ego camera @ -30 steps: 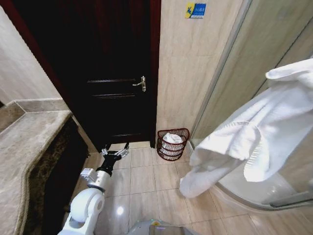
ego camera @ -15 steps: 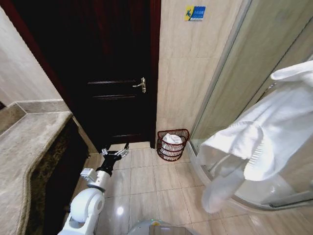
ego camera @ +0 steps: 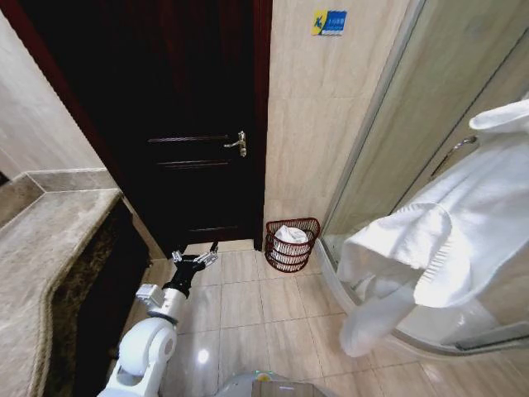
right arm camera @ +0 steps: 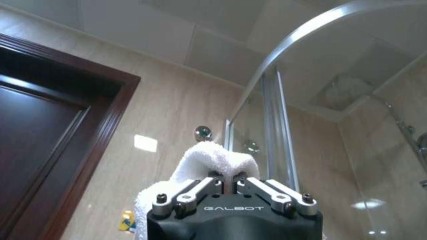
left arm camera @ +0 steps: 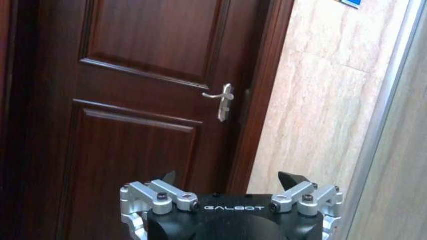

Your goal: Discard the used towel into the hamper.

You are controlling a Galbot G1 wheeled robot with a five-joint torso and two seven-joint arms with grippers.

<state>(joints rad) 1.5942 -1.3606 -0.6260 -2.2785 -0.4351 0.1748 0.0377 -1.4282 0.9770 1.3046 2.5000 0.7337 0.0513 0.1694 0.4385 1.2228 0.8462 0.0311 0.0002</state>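
Your right pincer (right arm camera: pixel 227 181) is clamped on the white towel (ego camera: pixel 446 248), which hangs high beside the shower glass. Your left pincer (ego camera: pixel 195 256) hangs spread and empty by the door; the hamper (ego camera: pixel 292 243) sits on the floor against the wall.

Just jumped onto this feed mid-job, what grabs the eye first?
A big white towel hangs in the air at the right, in front of the shower glass, pinched in the shut right gripper. The hamper sits on the floor by the dark door, already holding something white. The left gripper hangs open and low near the door.
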